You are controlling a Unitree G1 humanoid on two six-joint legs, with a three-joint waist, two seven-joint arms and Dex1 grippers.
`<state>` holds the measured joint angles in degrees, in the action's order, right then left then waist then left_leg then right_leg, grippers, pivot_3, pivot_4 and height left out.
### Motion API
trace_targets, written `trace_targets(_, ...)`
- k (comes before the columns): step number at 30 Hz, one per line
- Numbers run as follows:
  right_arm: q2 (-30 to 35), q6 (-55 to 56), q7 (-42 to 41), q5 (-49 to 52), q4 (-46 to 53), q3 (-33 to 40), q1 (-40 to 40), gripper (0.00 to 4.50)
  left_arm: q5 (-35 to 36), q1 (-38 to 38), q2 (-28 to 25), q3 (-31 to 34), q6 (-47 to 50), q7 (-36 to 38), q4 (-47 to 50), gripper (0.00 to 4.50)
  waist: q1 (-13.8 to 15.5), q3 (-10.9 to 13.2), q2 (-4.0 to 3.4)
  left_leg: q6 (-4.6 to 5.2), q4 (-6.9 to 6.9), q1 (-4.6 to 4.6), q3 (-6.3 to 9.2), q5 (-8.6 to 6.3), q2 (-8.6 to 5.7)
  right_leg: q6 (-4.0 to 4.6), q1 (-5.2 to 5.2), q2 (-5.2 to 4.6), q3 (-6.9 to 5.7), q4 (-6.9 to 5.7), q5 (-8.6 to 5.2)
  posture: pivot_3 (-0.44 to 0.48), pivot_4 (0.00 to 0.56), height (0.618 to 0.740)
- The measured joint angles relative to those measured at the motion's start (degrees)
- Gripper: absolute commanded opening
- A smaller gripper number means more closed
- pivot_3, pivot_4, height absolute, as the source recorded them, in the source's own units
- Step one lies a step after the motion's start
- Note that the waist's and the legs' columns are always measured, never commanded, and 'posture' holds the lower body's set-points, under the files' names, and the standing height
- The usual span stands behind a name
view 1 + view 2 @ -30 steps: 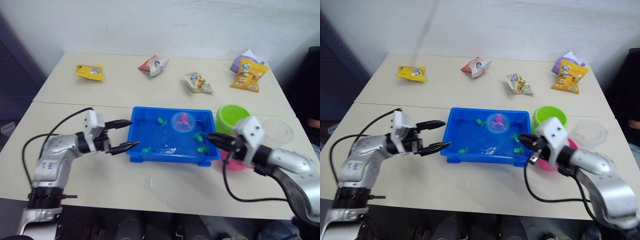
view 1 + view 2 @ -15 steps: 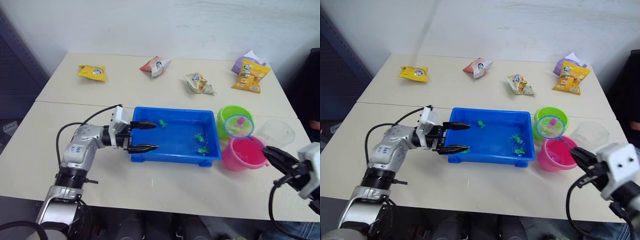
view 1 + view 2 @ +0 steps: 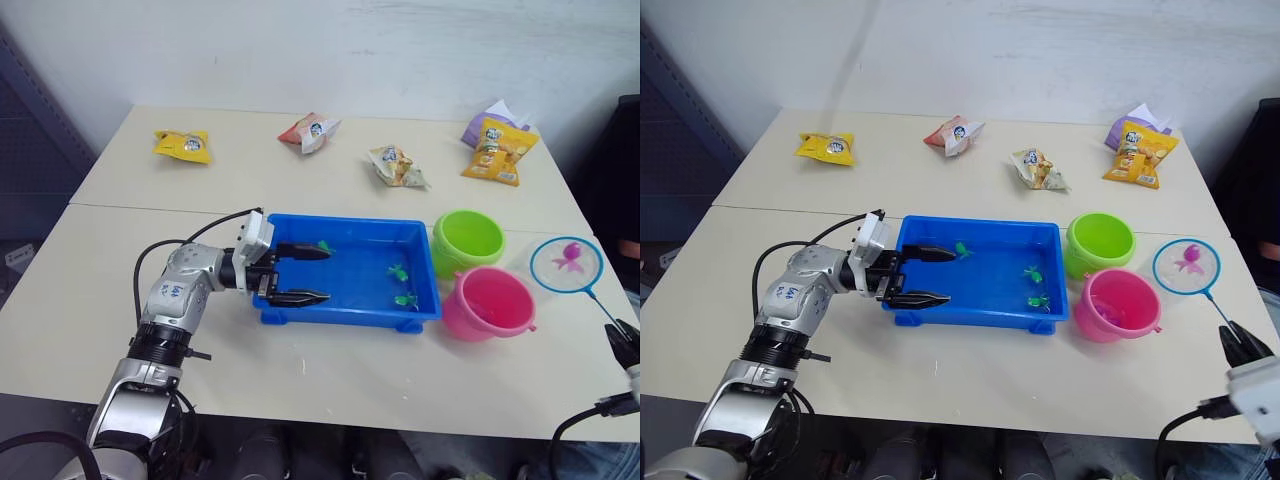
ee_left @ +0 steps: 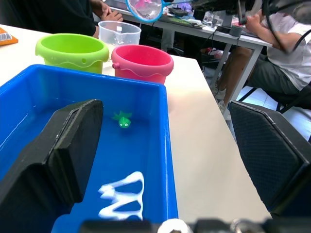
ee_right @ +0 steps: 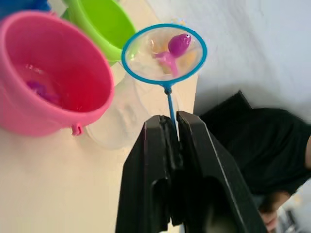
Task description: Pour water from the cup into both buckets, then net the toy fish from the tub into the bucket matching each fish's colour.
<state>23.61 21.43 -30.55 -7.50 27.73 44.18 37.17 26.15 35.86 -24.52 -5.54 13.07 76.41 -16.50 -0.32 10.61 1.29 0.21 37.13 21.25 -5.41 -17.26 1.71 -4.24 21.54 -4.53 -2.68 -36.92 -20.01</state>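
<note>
Left gripper point(image 3: 312, 273) spread wide, arm reaching rightward; right gripper point(image 5: 171, 127) clamped.

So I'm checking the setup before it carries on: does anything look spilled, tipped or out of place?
Nothing stands out. The tub, green bucket and pink bucket stand upright with no water showing on the table. The right tool holds the net beside the pink bucket with a pink fish inside.

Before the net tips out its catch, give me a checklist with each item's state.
1. Right gripper shut on the net handle: ok.
2. Pink fish sits in the net: ok.
3. Net over the pink bucket: not ok, it hangs beside it, over the cup.
4. Pink bucket upright, mouth clear: ok.
5. Left gripper clear of the tub: ok, open above its left end.
</note>
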Motion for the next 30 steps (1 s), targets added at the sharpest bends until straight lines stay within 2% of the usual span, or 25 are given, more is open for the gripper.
trace_targets(4,4.18,14.61,8.96,-16.63,-8.51,-1.51,-0.29,0.00,-0.15,-0.07,0.01,0.09,0.02,-0.50,0.11,4.42,0.02,0.00,0.00,-0.06,0.01,-0.03,-0.02,0.03,0.00,0.01,0.00,0.00,0.02,-0.02,0.00,0.000,0.150,0.738)
trace_targets(10,7.02,21.54,24.47,-34.49,-13.21,-1.35,-1.30,0.00,-0.14,-0.96,-0.39,0.34,0.30,-1.54,1.62,4.42,0.06,0.00,0.00,-0.16,0.00,-0.03,-0.01,0.08,0.02,0.06,0.01,0.00,0.01,-0.05,-0.03,0.000,0.150,0.738)
trace_targets(14,7.44,22.37,31.05,-38.65,-13.56,-1.35,-1.13,0.00,-0.14,-1.20,-0.40,0.66,0.61,-2.38,2.33,4.42,0.05,0.00,0.00,-0.18,0.00,-0.04,-0.01,0.09,0.01,0.06,0.00,0.01,0.02,-0.05,-0.03,0.000,0.150,0.738)
trace_targets(18,7.47,21.30,32.78,-37.90,-14.14,-1.40,-0.64,0.00,-0.14,-1.66,-0.40,0.71,0.63,-2.94,2.36,4.42,0.02,0.00,0.00,-0.17,0.01,-0.03,-0.01,0.09,0.02,0.05,0.00,0.02,0.02,-0.06,-0.03,0.000,0.150,0.738)
trace_targets(20,8.09,20.30,30.23,-29.38,-14.83,-3.04,-0.13,0.00,-0.14,-1.94,-0.46,0.92,0.63,-3.13,2.54,4.42,-0.07,0.00,0.00,-0.16,0.01,-0.05,-0.01,0.10,0.02,0.05,-0.02,0.02,0.02,-0.06,-0.03,0.000,0.150,0.738)
trace_targets(23,8.65,16.03,22.84,-10.00,-13.44,-7.99,0.51,0.00,-0.13,-2.55,-1.02,1.15,0.63,-3.28,2.75,4.42,-0.37,0.00,0.00,-0.13,0.01,-0.09,0.01,0.10,0.06,0.05,-0.07,0.03,0.02,-0.10,-0.03,0.000,0.150,0.738)
trace_targets(25,9.95,8.62,15.34,8.55,-8.14,-12.33,2.52,0.00,-0.12,-3.05,-1.74,1.77,0.64,-3.38,2.79,4.42,-0.58,0.00,-0.02,-0.08,0.03,-0.09,0.04,0.10,0.08,0.05,-0.07,0.02,0.02,-0.15,-0.03,0.000,0.150,0.738)
trace_targets(27,13.96,0.45,8.83,22.26,-2.04,-13.65,3.82,0.00,-0.09,-3.42,-3.01,2.80,0.63,-3.48,2.80,4.42,-1.14,0.00,-0.02,0.00,0.05,-0.09,0.07,0.08,0.08,0.05,-0.10,-0.02,0.02,-0.16,-0.02,0.000,0.150,0.738)
trace_targets(30,20.43,-9.08,3.29,32.37,3.08,-13.03,2.19,0.00,-0.06,-3.91,-3.54,4.38,0.30,-3.79,2.82,4.42,-1.30,0.00,-0.02,0.17,0.07,-0.10,0.09,0.01,0.08,0.03,-0.12,-0.05,0.00,-0.15,-0.01,0.000,0.150,0.738)
